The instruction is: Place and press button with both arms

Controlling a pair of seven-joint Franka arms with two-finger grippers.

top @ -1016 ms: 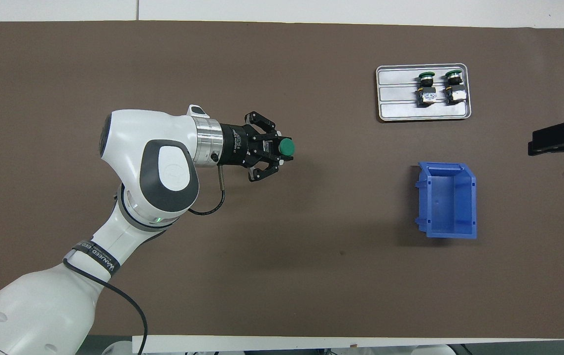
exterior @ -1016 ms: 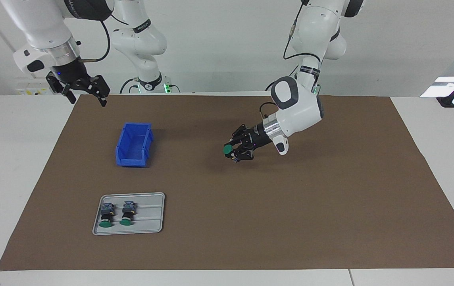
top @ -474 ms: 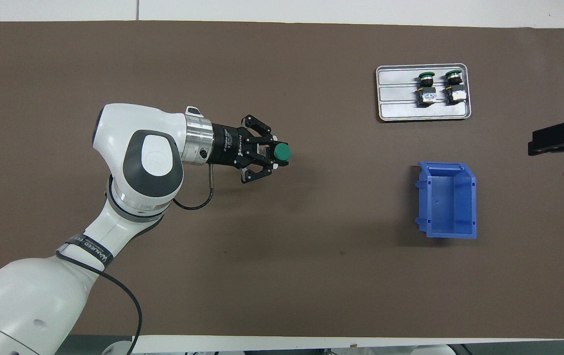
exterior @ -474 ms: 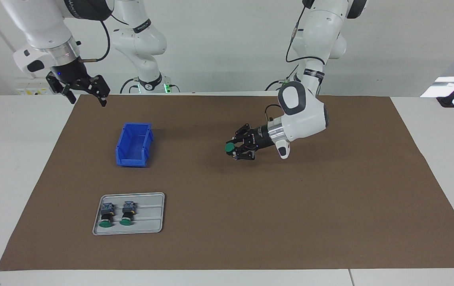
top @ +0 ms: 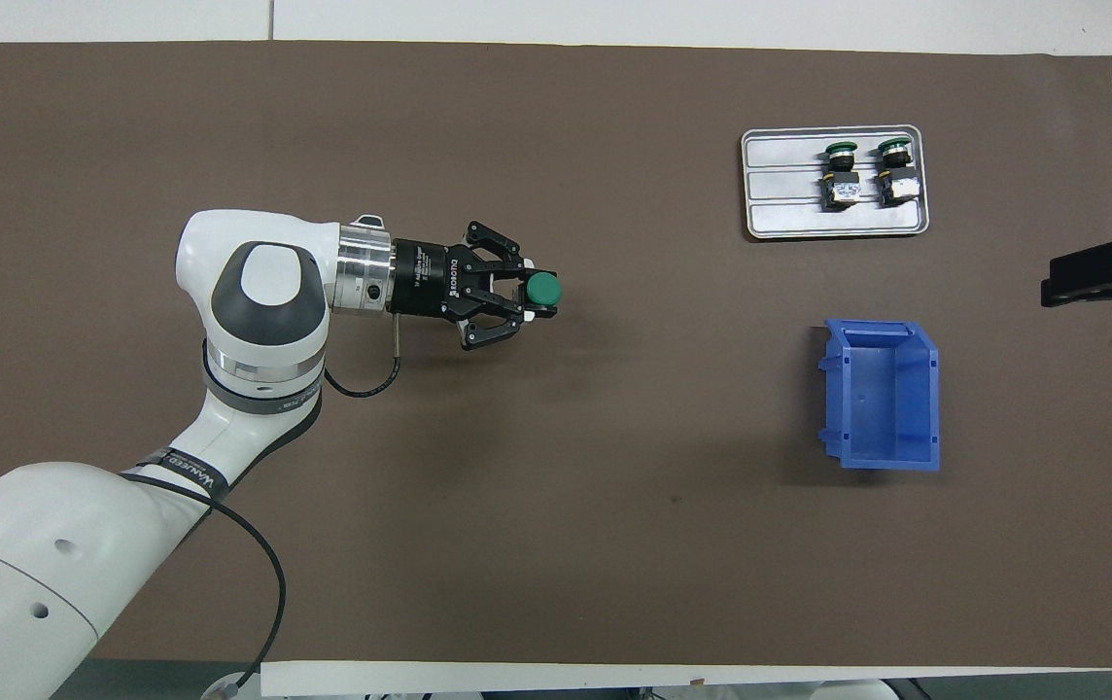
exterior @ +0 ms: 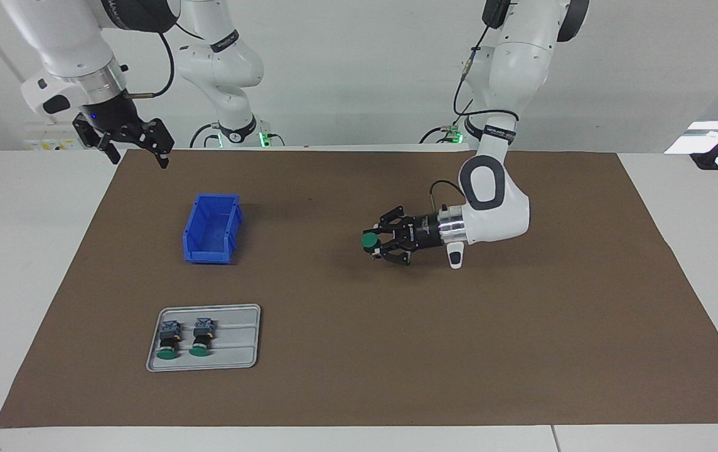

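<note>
Our left gripper (exterior: 376,242) pinches the button (exterior: 369,240) sideways, low over the mat's (exterior: 396,351) middle. Our right gripper (exterior: 125,139) waits spread above the mat's edge near the blue bin (exterior: 211,228). If the grip is shallow, the button may twist or slip when pressed.

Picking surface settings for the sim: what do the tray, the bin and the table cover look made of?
Tray: probably metal or metal-look plastic; pale grey, soft sheen, pressed ridges, rolled rim.
Bin: moulded plastic, most likely; even saturated blue, slight gloss, ribs on the outer walls.
Table cover: brown, matte, flat sheet; paper, felt or rubber, cannot tell which.
</note>
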